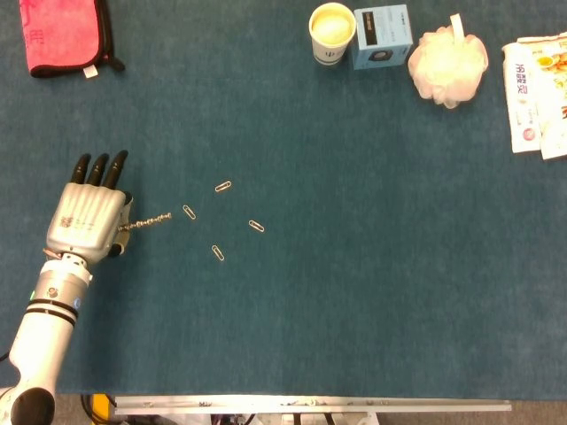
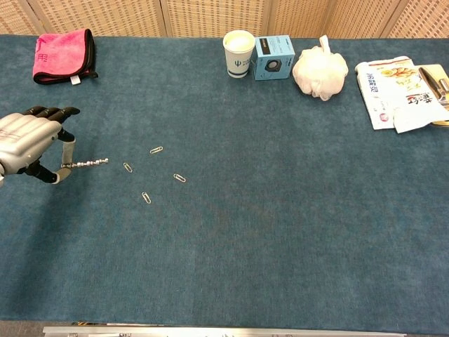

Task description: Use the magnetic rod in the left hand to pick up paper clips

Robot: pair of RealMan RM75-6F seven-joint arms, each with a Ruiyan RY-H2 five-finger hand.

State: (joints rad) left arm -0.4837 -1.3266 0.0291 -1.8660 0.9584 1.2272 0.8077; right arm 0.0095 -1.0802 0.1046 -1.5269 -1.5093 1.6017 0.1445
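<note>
Four thin silver paper clips (image 1: 222,187)

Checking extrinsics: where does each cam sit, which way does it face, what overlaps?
Head view: high above the table, looking almost straight down; shows left hand and forearm.
Chest view: lower, at the near edge, looking obliquely across to the wicker screen; shows only the left hand.
Shared: magnetic rod, four paper clips, cup, pink cloth.

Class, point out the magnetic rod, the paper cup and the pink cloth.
magnetic rod (image 1: 149,221): head view, mid-shaft.
paper cup (image 2: 238,56): chest view, side wall.
pink cloth (image 1: 62,35): head view, centre of fabric.
</note>
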